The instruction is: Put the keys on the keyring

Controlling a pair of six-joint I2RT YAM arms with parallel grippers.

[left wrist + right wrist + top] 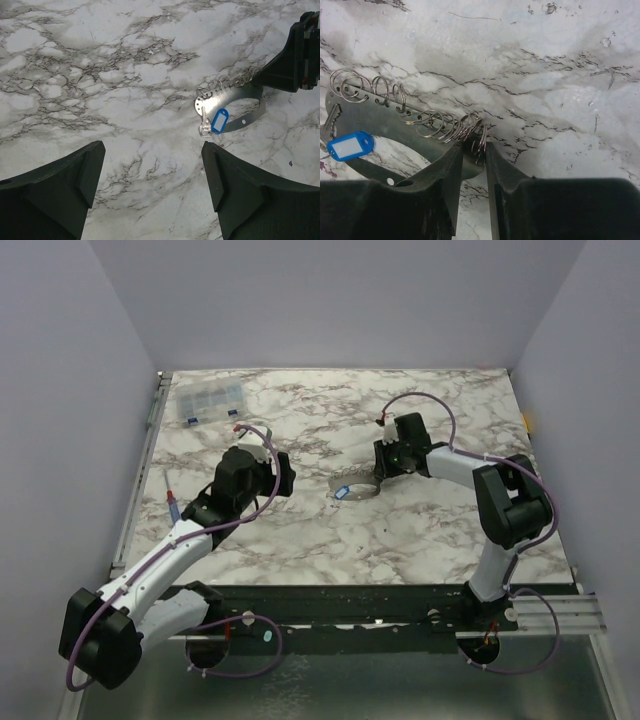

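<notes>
Right jaws: clenched narrowly on the rim of the keyring (375, 119), which lay flat on the worktop (545, 75) with its split rings (440, 125) bunched between them. Left jaws: stood spread and empty, with the keyring ahead of them. Risk, as judged: the shallow edge hold could slip if a bunched ring wedged the pinch.

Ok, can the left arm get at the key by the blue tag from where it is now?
Probably yes. The left claw is open and pointed toward the key, with only bare marble between them. The right claw sits at the keyring's far end, away from the key.
</notes>
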